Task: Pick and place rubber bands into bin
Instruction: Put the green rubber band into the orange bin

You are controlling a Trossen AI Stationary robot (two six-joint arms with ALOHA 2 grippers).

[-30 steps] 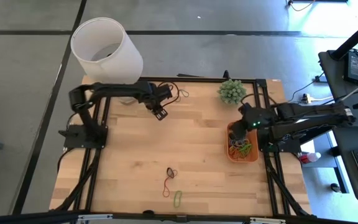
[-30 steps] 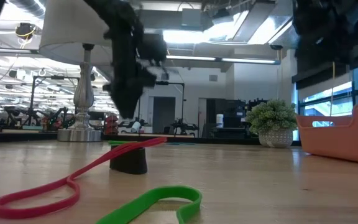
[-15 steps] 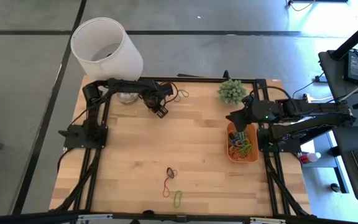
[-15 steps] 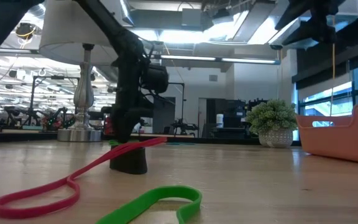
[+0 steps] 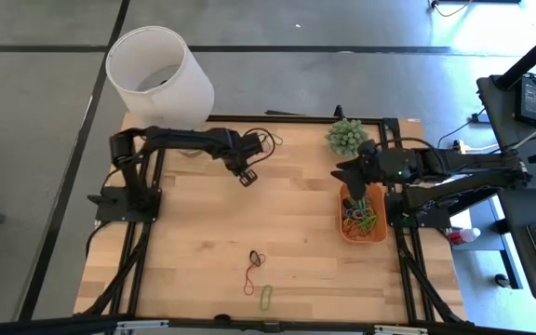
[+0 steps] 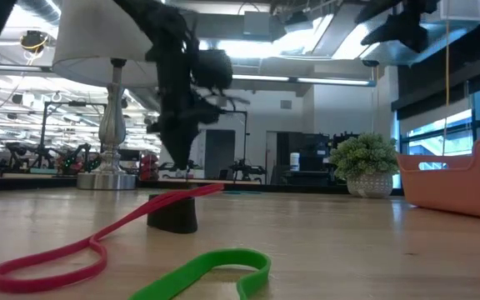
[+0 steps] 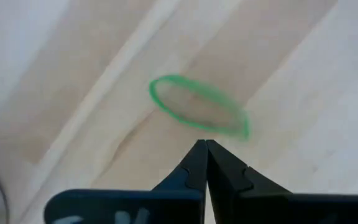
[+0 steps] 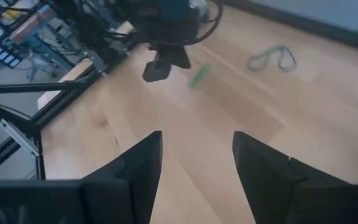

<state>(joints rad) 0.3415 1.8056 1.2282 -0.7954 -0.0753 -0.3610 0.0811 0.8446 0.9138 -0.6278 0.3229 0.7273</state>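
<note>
A green rubber band (image 7: 197, 112) lies on the wood just beyond my left gripper (image 7: 204, 145), which points down at the table's far middle (image 5: 247, 177) with its fingers shut and nothing between them. My right gripper (image 8: 194, 165) stands open and empty, raised above the far end of the orange bin (image 5: 376, 233). The bin holds several coloured bands (image 5: 359, 221). A dark band (image 5: 256, 258) stands on its edge, with a red one's end propped over it and a green one (image 5: 266, 297) lying by them, near the table's front edge. Another band (image 8: 272, 59) lies at the far edge.
A white lamp (image 5: 159, 74) stands at the far left corner and a small potted plant (image 5: 346, 137) at the far right, next to the bin. Bare wood (image 5: 296, 214) lies between the two arms.
My left gripper has dipped to the table, shut, and come up a little toward the table's right. My right gripper has risen above the bin and tipped toward level, still open.
</note>
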